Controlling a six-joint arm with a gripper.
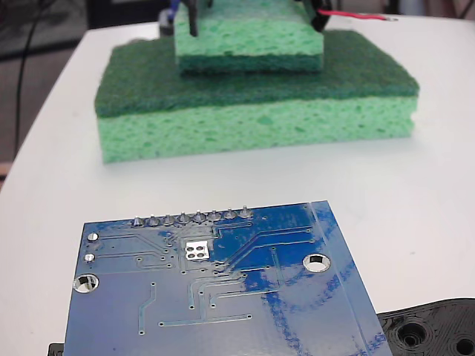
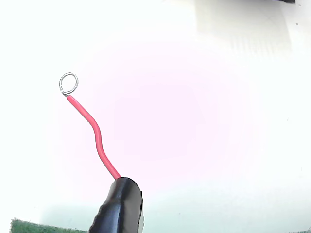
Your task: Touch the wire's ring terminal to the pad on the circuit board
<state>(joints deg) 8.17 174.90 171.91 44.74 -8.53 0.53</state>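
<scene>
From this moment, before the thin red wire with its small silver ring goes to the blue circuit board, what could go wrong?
1. The silvery-white square pad sits close to the row of grey solder bumps, so the small silver ring might touch those instead.
2. The thin red wire is curved, so the ring may land off its expected line.
3. The stacked green sponges stand between the wire, far back in the fixed view, and the glossy blue circuit board; a low path might snag.

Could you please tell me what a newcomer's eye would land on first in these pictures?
In the fixed view, the glossy blue circuit board fills the foreground, its small silvery square pad near the top edge. Behind it sit stacked green sponges. In the wrist view, a thin red wire curves up to a tiny silver ring terminal.
</scene>
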